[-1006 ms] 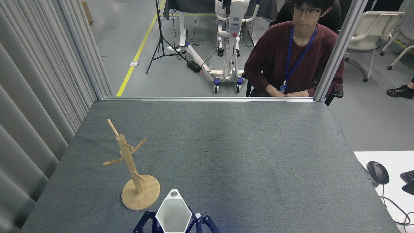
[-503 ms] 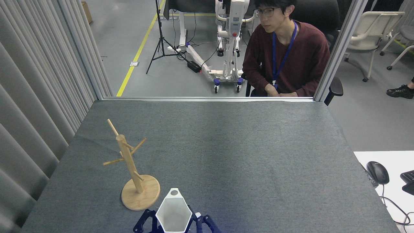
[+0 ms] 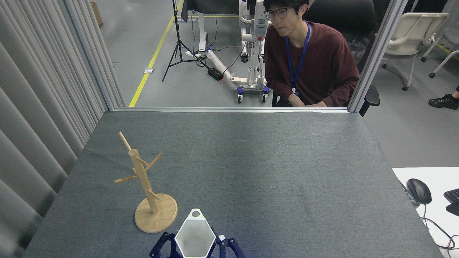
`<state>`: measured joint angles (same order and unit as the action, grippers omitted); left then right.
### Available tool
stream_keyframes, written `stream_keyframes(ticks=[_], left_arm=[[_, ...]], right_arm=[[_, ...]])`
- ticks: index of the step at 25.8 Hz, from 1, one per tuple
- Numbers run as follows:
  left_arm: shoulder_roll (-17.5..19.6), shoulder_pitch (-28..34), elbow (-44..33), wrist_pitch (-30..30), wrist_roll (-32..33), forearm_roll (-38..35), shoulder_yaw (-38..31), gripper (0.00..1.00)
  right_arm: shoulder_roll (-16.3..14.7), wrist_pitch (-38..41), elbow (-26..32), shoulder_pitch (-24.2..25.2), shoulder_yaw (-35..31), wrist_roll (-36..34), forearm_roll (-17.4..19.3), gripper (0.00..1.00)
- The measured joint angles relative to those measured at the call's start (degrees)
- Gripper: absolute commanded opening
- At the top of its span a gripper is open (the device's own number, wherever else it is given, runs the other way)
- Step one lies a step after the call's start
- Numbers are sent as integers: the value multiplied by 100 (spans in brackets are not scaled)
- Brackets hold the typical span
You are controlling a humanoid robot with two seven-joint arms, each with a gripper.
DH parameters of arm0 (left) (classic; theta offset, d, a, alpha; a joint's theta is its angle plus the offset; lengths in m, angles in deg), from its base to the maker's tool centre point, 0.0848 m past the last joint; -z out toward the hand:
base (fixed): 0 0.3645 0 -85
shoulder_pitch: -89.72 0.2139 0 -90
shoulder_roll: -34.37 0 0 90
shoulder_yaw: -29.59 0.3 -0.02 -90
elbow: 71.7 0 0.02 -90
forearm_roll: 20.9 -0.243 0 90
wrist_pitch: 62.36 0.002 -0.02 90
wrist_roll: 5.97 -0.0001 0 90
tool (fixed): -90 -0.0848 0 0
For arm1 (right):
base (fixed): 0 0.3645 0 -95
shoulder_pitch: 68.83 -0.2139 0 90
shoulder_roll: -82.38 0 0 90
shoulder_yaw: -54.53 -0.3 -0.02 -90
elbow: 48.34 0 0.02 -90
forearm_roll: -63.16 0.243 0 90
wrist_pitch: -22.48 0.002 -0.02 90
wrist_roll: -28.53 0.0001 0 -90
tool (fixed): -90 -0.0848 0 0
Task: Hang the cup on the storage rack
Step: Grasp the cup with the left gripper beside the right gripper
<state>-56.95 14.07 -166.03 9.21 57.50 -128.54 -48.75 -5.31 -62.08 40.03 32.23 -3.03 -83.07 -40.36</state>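
Hexagonal white cup (image 3: 194, 239) upright, tab hole forward, ready for mug tree (image 3: 145, 186) peg. Gripper (image 3: 195, 247) fingers flank it; which arm, clamped or not: cannot tell.

You are looking at a table (image 3: 251, 161) covered in dark grey felt-like cloth that fills most of the frame, from a pale metal edge strip across the upper middle down to the bottom edge. In the lower left of the frame the storage rack (image 3: 145, 186) stands on the cloth on its round disc base, its post leaning slightly toward the upper left with thin pegs angling out. The rest of the cloth, from the centre across to the right edge, shows only faint creases and lighter patches.
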Motion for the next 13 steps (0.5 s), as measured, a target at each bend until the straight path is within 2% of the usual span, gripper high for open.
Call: stream_keyframes(ticks=[13], left_arm=[[7, -5, -9, -219, -148, 1, 40, 2]], right_arm=[[-43, 45, 256, 117, -12, -97, 14, 98]])
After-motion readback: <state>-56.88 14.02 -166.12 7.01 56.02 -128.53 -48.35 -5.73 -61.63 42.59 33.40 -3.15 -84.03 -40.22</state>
